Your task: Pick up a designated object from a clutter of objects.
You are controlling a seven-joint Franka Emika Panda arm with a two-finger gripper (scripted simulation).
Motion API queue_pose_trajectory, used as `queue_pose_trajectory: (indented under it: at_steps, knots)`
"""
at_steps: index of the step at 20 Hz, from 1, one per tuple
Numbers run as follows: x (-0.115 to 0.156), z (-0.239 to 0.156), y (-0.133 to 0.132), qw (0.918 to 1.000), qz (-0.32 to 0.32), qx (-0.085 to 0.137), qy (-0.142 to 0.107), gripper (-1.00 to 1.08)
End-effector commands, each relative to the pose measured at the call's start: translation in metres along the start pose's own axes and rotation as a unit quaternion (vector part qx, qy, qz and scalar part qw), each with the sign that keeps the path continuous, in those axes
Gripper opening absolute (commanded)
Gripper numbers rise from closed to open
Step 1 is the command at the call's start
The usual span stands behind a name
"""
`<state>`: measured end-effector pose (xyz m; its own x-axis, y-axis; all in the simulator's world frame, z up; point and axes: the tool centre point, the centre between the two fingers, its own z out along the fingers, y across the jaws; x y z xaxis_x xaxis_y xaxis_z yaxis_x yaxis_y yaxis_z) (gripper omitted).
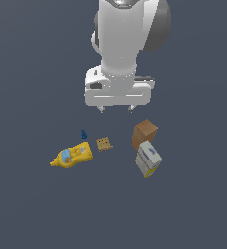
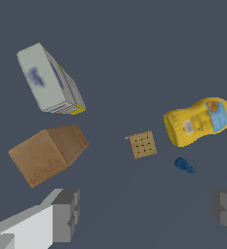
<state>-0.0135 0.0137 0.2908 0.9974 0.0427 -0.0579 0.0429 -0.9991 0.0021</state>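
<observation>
1. Tiny dark blue knobbly item [image 1: 84,134] is lying on the dark surface [image 1: 32,204], just beside the base end of the yellow bottle [image 1: 72,156], apart from it.
2. Yellow bottle is lying on its side, blue label facing up.
3. Small tan square [image 1: 104,143] is sitting flat between the bottle and the brown box [image 1: 144,133].
4. White-and-yellow carton [image 1: 148,159] is sitting apart from the brown box, only overlapping it in the exterior view.
5. Claw [image 1: 117,109] is hanging above the clutter with its fingers [image 2: 66,214] spread wide, gripping nothing, well clear of the blue item.
</observation>
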Motion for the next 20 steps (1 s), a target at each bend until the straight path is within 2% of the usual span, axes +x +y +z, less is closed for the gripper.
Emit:
queue_pose_trajectory:
  at_steps: [1,12,20]
  knots:
    - [0.0,0.0,0.0,1.0,0.0,0.0,0.0,1.0]
    - [-0.003,-0.009,-0.011,0.9999,-0.008,-0.008,-0.005,1.0]
    - [-0.002,0.001,-0.003,0.9998,-0.021,-0.005,-0.004,1.0]
